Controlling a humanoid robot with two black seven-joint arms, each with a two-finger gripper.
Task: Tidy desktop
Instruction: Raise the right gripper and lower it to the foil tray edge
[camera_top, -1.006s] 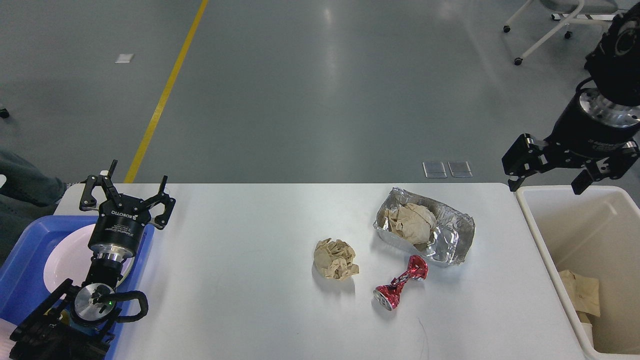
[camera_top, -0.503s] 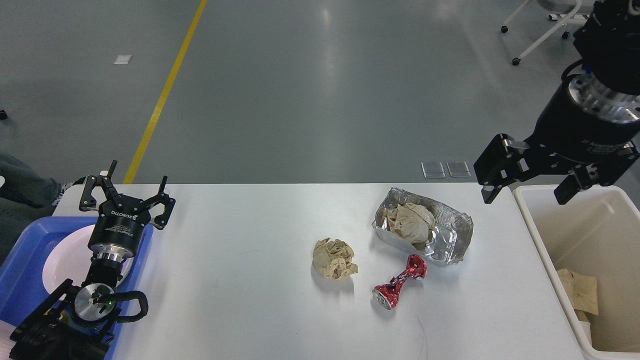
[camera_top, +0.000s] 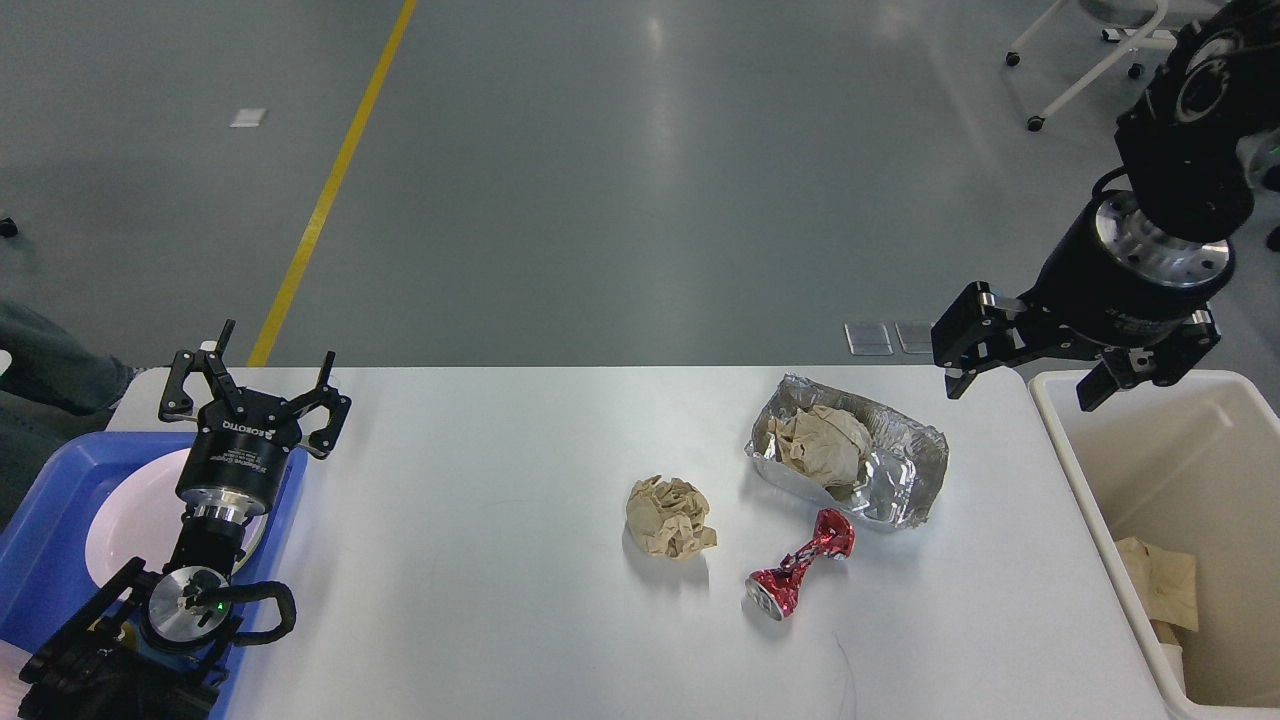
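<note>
The white desktop (camera_top: 480, 560) holds a crumpled brown paper ball (camera_top: 670, 517), a crushed red can (camera_top: 798, 568) and a foil tray (camera_top: 900, 478) with another crumpled brown paper (camera_top: 820, 445) inside. My right gripper (camera_top: 1022, 390) is open and empty, raised above the desktop's far right corner, between the foil tray and the cream bin (camera_top: 1090, 480). My left gripper (camera_top: 262, 368) is open and empty at the desktop's far left, over the edge of the blue tray (camera_top: 50, 520).
The blue tray holds a white plate (camera_top: 125, 520). The cream bin at the right edge has brown paper (camera_top: 1160, 582) in it. A white wheeled frame (camera_top: 1085, 60) stands on the grey floor beyond the table, and a yellow floor line (camera_top: 325, 190) runs at the left.
My right gripper has moved left from above the bin's far edge toward the desktop's right corner. The left arm and the objects on the desktop have not moved.
</note>
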